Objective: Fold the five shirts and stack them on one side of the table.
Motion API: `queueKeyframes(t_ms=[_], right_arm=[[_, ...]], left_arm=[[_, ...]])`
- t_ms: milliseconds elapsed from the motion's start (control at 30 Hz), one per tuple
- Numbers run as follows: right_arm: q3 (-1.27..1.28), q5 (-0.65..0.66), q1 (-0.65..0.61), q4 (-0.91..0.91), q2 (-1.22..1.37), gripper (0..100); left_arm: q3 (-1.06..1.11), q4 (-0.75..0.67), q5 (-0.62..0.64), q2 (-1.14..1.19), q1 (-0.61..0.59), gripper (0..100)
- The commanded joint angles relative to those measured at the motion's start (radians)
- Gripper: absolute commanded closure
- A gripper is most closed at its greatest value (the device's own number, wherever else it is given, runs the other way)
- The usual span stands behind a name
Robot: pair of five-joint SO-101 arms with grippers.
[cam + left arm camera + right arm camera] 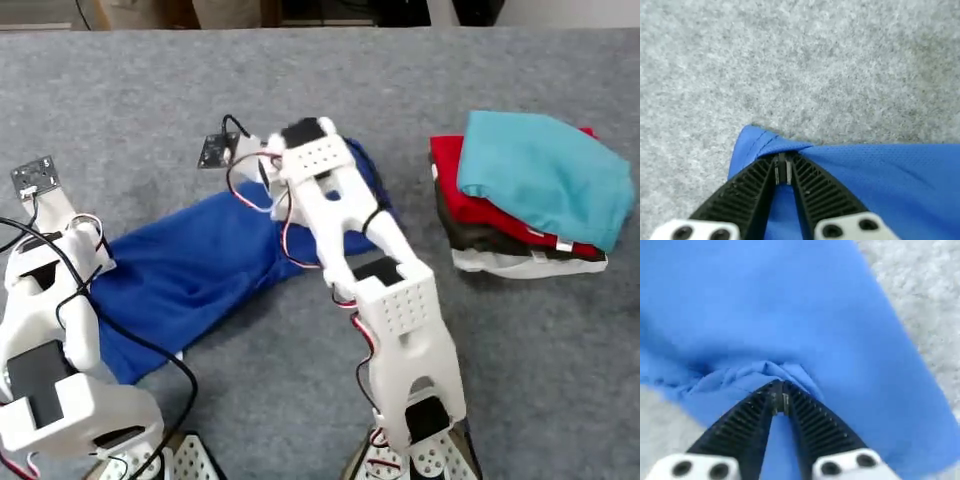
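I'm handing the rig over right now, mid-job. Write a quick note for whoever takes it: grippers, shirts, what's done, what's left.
Left gripper: shut on a corner of the blue shirt.
Right gripper: shut on a pinch of the same shirt, at its other end.
The blue shirt lies stretched across the table between the arms.
Done: four folded shirts in the stack at the table's right side in the high view, teal shirt on top.
Left: fold the blue shirt and add it to the stack.
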Motion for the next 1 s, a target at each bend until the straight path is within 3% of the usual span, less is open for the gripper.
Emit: queueKeyframes(t_ms=[0,100,200,367,467,533,700,967], right_arm=[[-0.28,-0.017,0.051,0.245,-0.125,99.6],[-0.406,-0.044,0.139,0.292,-0.214,99.6],[-0.341,-0.098,0.225,0.292,-0.328,99.6],[-0.002,-0.103,0.263,0.287,-0.568,99.6],[0.171,-0.077,0.246,0.27,-0.694,99.6],[0.251,-0.075,0.245,0.25,-0.765,99.6],[0.381,-0.072,0.249,0.235,-0.891,99.6],[0.467,-0.075,0.249,0.241,-0.978,99.6]], left_arm=[[-0.034,0.0,0.003,-0.007,-0.018,98],[-0.035,0.003,0.003,-0.008,-0.02,98],[-0.06,0.055,0.003,-0.047,-0.031,98],[-0.304,0.535,0.011,-0.311,-0.118,97],[-0.379,0.758,0.011,-0.443,-0.15,87],[-0.341,0.83,0.006,-0.503,-0.18,81],[-0.11,0.747,-0.06,-0.51,-0.287,78],[0.101,0.545,-0.074,-0.378,-0.238,78]])
